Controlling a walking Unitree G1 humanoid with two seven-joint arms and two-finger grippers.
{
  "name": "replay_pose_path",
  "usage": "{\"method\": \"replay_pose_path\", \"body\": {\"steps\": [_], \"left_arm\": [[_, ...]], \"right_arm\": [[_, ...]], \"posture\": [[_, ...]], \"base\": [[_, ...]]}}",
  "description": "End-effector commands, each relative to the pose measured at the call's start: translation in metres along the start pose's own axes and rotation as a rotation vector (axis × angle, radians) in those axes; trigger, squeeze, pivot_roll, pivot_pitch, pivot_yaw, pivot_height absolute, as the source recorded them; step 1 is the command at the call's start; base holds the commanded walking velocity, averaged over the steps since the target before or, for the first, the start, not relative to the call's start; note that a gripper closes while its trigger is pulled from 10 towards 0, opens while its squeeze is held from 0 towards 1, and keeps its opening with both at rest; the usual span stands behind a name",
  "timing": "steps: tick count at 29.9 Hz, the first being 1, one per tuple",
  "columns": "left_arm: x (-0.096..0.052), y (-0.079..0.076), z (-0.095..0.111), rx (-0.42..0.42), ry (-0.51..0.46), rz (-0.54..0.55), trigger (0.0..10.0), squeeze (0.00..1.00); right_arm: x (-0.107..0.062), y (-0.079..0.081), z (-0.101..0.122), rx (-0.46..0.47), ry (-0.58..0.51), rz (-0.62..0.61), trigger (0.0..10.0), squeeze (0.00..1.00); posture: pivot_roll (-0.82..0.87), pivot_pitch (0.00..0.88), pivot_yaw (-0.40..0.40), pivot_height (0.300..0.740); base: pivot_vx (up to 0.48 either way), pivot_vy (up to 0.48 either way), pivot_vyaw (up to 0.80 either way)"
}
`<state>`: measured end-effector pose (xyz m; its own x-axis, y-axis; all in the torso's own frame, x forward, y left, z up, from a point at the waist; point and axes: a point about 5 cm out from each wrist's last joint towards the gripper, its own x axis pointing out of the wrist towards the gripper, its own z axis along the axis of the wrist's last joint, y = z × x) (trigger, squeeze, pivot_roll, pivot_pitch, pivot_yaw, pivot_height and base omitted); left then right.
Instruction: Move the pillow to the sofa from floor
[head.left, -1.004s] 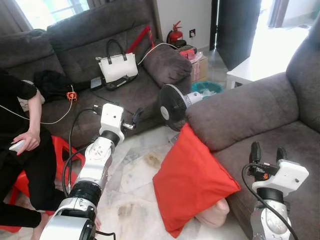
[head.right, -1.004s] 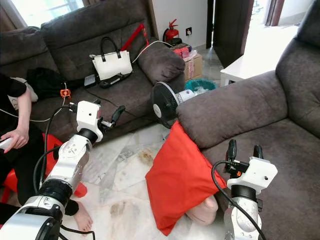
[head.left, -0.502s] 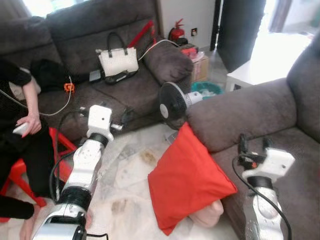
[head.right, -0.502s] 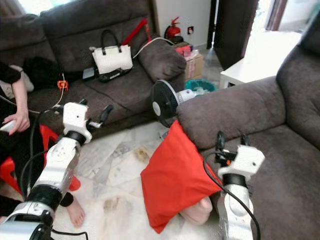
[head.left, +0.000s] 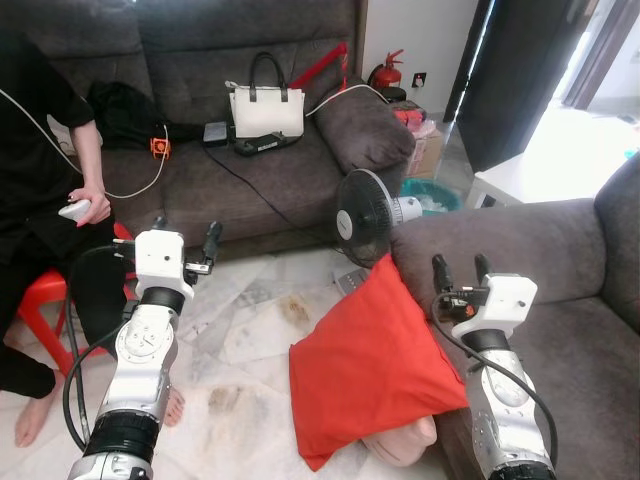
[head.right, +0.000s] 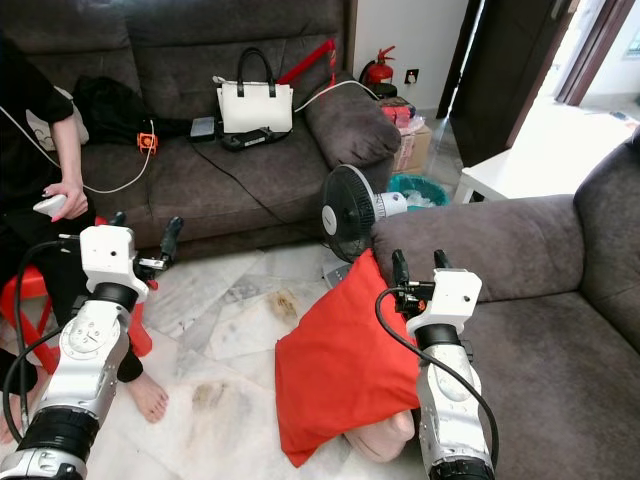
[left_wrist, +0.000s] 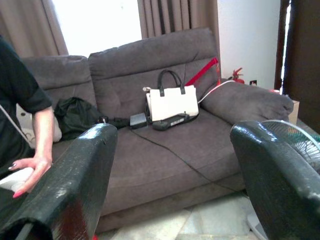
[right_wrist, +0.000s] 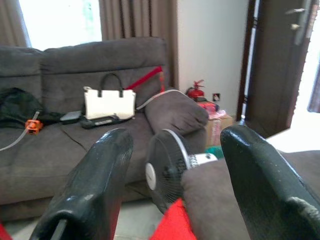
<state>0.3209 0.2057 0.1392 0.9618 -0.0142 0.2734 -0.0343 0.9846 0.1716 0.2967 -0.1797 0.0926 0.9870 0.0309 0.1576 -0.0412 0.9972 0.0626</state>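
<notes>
1. The pillow stands on the floor, leaning against the front of the near sofa on the right.
2. A fan sits on the floor just behind the pillow, beside that sofa's arm.
3. The far sofa runs across the back; a handbag rests on its seat.
4. A person sits at the left.
5. The left gripper hangs over the floor before the far sofa; the right gripper is raised just right of the pillow's top.

text: none legible | labels: none | brands: none | numbers: none
</notes>
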Motion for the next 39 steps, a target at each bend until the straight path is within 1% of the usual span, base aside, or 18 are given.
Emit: {"method": "replay_pose_path", "body": {"steps": [1, 2, 7, 10, 14, 17, 24, 35, 39], "left_arm": [[-0.003, -0.003, 0.001, -0.004, 0.002, 0.007, 10.0, 0.0], [-0.005, -0.007, 0.001, -0.015, 0.003, 0.002, 10.0, 0.0], [-0.011, -0.017, 0.002, -0.04, 0.006, -0.023, 10.0, 0.0], [-0.011, -0.019, 0.001, -0.043, 0.016, -0.034, 10.0, 0.0], [-0.01, -0.026, 0.001, -0.054, 0.029, -0.054, 10.0, 0.0], [-0.008, -0.029, 0.003, -0.059, 0.034, -0.068, 10.0, 0.0], [-0.009, -0.029, 0.002, -0.055, 0.044, -0.084, 10.0, 0.0], [-0.012, -0.03, 0.002, -0.054, 0.052, -0.096, 10.0, 0.0], [-0.01, -0.031, 0.004, -0.056, 0.046, -0.101, 10.0, 0.0]], "right_arm": [[0.002, 0.002, 0.001, 0.01, -0.003, 0.013, 10.0, 0.0], [0.001, 0.002, 0.0, 0.009, -0.001, 0.015, 10.0, 0.0], [-0.008, -0.005, -0.002, -0.002, 0.005, -0.018, 10.0, 0.0], [-0.011, -0.005, -0.001, -0.005, 0.002, -0.019, 10.0, 0.0], [-0.016, -0.01, -0.001, -0.003, 0.006, -0.045, 10.0, 0.0], [-0.018, -0.01, -0.001, 0.0, 0.012, -0.055, 10.0, 0.0], [-0.021, -0.005, -0.003, 0.003, 0.022, -0.045, 10.0, 0.0], [-0.022, -0.001, -0.005, 0.009, 0.035, -0.032, 10.0, 0.0], [-0.019, 0.001, -0.003, 0.013, 0.024, -0.03, 10.0, 0.0]], "posture": [[0.18, 0.0, -0.044, 0.74], [0.18, 0.0, -0.043, 0.74], [0.14, 0.0, -0.03, 0.74], [0.13, 0.0, -0.025, 0.74], [0.11, 0.0, -0.017, 0.74], [0.1, 0.0, -0.008, 0.74], [0.1, 0.0, 0.0, 0.74], [0.11, 0.0, 0.003, 0.74], [0.11, 0.0, 0.004, 0.74]], "base": [[0.0, 0.0, 0.0], [0.0, 0.0, 0.0], [0.0, 0.0, 0.0], [0.0, 0.0, 0.0], [0.0, 0.0, 0.0], [0.0, 0.0, -0.69], [0.0, 0.0, -0.8], [0.0, 0.0, -0.8], [0.0, 0.0, 0.0]]}}
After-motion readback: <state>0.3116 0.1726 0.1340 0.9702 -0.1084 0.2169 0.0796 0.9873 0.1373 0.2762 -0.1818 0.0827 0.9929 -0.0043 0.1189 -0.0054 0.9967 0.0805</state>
